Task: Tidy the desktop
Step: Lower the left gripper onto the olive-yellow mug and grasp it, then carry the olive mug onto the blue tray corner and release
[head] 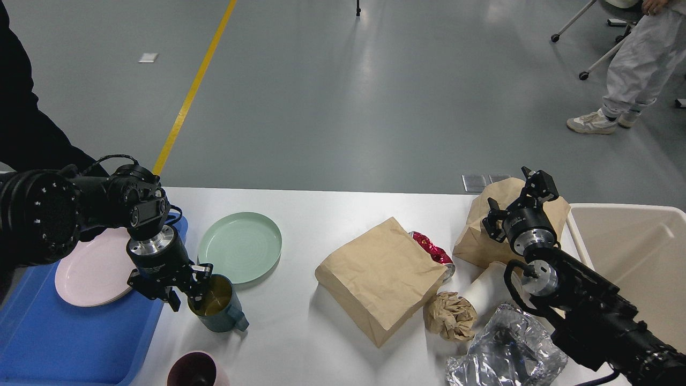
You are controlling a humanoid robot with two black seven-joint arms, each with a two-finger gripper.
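The white desktop (332, 220) carries dishes on the left and rubbish on the right. A teal mug (220, 310) stands in front of a green plate (240, 246). My left gripper (186, 289) points down with its fingers partly closed around the mug's left rim, one inside and one outside. A pink plate (88, 273) lies on the blue tray (48, 338). My right gripper (517, 195) is open and empty, held over a brown paper bag (490, 236) at the far right.
A bigger flat paper bag (380, 279) lies mid-table with a red foil can (431, 251) behind it. A crumpled paper ball (451, 316), a silver foil bag (509, 356), a dark red cup (194, 371) and a beige bin (638, 252) are also here. A person stands far right.
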